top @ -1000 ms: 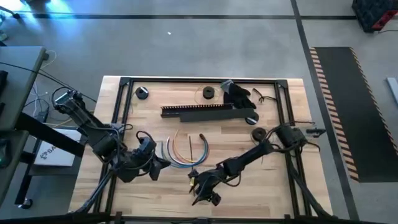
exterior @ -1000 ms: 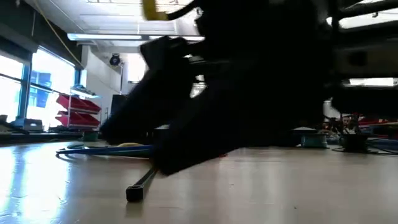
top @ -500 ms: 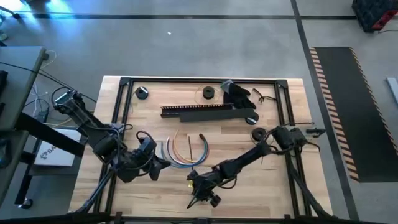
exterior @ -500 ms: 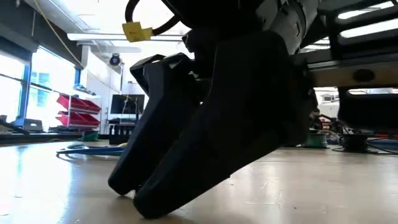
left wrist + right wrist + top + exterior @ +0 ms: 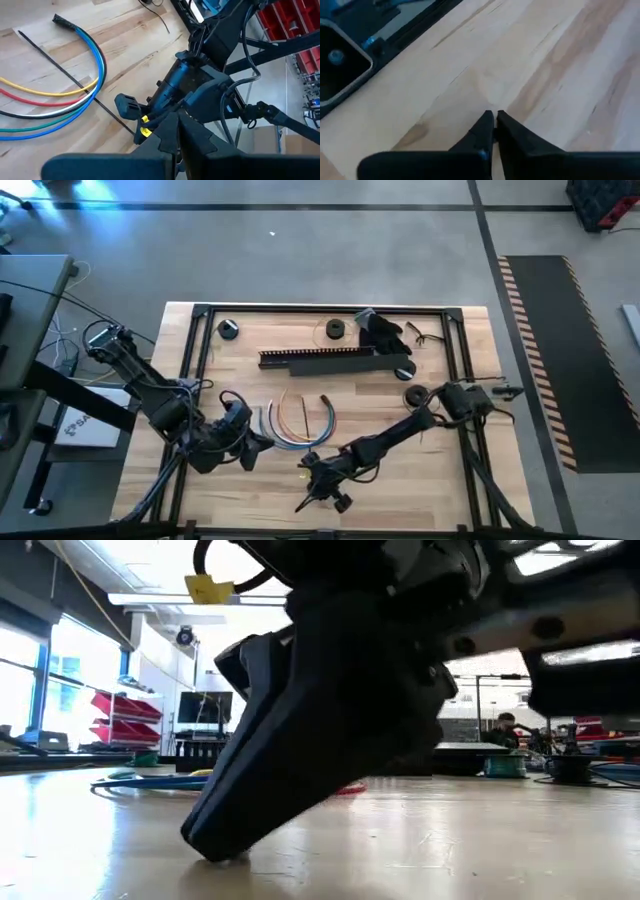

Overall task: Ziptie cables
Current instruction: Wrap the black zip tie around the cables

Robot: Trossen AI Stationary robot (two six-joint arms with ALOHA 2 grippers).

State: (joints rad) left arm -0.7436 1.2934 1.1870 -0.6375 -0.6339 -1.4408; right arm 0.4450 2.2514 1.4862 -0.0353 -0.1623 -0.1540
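Wooden table point(image 5: 440, 480) | right gripper point(image 5: 493, 121) nearly closed, fingertips down, grip on ziptie unclear | ziptie point(image 5: 65, 75) lies across cables point(image 5: 297, 425)

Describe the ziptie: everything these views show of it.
The ziptie is a very thin, straight, dark strip, plastic by its look, lying flat on the wooden table. In the left wrist view it runs diagonally under the curved coloured cables, crossing them, and its far end reaches the right gripper, where it passes out of sight. Whether that gripper grips it cannot be told.
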